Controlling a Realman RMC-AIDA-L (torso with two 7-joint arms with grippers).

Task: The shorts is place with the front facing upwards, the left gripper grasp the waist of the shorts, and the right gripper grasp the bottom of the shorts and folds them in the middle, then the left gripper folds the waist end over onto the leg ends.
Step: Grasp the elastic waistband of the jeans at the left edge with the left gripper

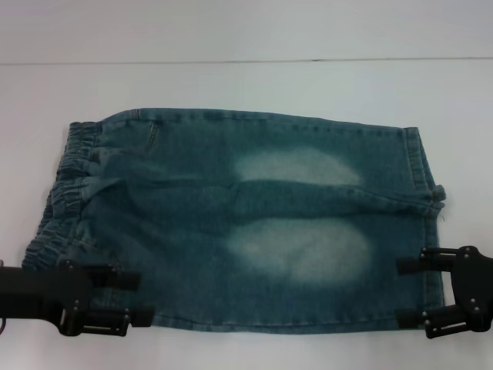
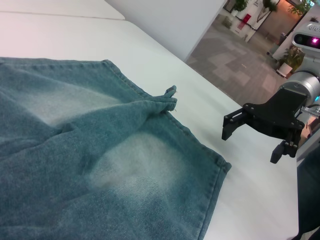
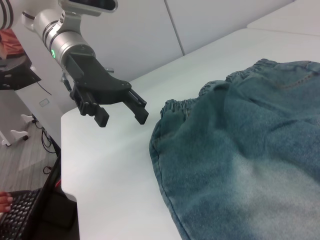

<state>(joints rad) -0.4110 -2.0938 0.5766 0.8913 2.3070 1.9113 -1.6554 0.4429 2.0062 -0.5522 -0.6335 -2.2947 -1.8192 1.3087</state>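
Note:
Blue denim shorts lie flat on the white table, front side up. The elastic waist is at the left and the leg ends at the right. My left gripper is open at the near waist corner, its fingers overlapping the cloth edge in the head view. The right wrist view shows this left gripper hovering just off the waistband, holding nothing. My right gripper is open at the near leg hem. In the left wrist view that right gripper hangs beside the hem, apart from it.
The table's far edge runs behind the shorts, with another white tabletop beyond. White tabletop surrounds the shorts on all sides. The table's end drops off past the left gripper, with a keyboard below.

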